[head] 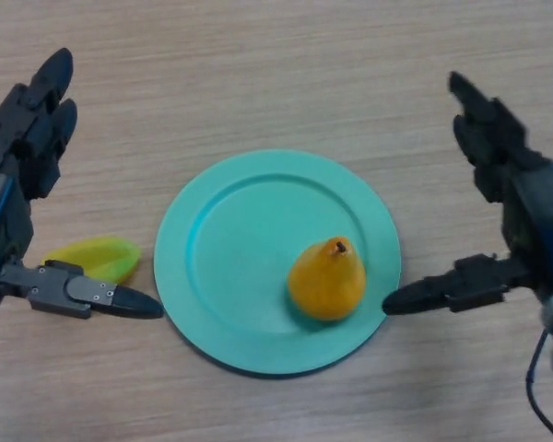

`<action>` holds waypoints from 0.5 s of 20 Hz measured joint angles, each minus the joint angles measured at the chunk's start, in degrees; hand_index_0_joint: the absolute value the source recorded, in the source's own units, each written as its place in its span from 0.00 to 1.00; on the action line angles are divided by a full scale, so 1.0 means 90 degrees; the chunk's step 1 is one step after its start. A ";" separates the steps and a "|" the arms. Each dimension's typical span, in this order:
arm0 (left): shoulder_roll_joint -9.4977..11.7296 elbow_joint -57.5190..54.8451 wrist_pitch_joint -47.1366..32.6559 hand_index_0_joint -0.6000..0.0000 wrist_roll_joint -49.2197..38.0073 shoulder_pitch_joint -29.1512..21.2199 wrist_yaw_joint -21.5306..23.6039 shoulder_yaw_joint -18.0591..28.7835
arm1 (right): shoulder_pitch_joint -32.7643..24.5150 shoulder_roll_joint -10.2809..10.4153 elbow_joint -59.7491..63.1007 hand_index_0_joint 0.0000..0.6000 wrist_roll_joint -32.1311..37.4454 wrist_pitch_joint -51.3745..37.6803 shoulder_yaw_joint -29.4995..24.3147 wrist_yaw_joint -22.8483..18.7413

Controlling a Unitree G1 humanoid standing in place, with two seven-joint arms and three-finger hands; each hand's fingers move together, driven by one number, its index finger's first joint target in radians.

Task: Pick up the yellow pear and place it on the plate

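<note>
A yellow-orange pear sits on the right part of a teal plate in the middle of the wooden table. My right hand is open just right of the plate, its thumb tip close to the pear and the plate's rim, touching neither that I can see. My left hand is open at the left of the plate, its thumb pointing toward the rim. Neither hand holds anything.
A yellow-green leaf-shaped object lies on the table left of the plate, partly under my left thumb.
</note>
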 measured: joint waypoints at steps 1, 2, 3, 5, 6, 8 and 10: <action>0.0000 -0.0101 0.0278 1.00 -0.0003 0.0020 0.0000 0.0045 | 0.0108 -0.0083 -0.0315 0.00 0.0113 0.0466 -0.0127 0.0059; -0.0001 -0.0229 0.0518 1.00 -0.0145 0.0040 0.0000 0.0043 | 0.0171 -0.0103 -0.0464 0.00 0.0177 0.0770 -0.0249 0.0121; -0.0001 -0.0268 0.0566 1.00 -0.0306 0.0042 -0.0002 0.0018 | 0.0281 -0.0138 -0.0605 0.00 0.0174 0.0992 -0.0363 0.0190; -0.0001 -0.0270 0.0570 1.00 -0.0349 0.0040 -0.0004 0.0016 | 0.0440 -0.0142 -0.0814 0.00 0.0122 0.1096 -0.0470 0.0438; -0.0001 -0.0270 0.0582 1.00 -0.0349 0.0039 -0.0004 0.0016 | 0.0469 -0.0142 -0.0925 0.00 0.0003 0.1165 -0.0462 0.0469; -0.0001 -0.0265 0.0594 1.00 -0.0349 0.0036 -0.0004 0.0017 | 0.0490 -0.0142 -0.0972 0.00 -0.0004 0.1168 -0.0437 0.0535; -0.0001 -0.0242 0.0594 1.00 -0.0349 0.0028 -0.0004 0.0017 | 0.0560 -0.0140 -0.0973 0.00 -0.0122 0.1169 -0.0378 0.0710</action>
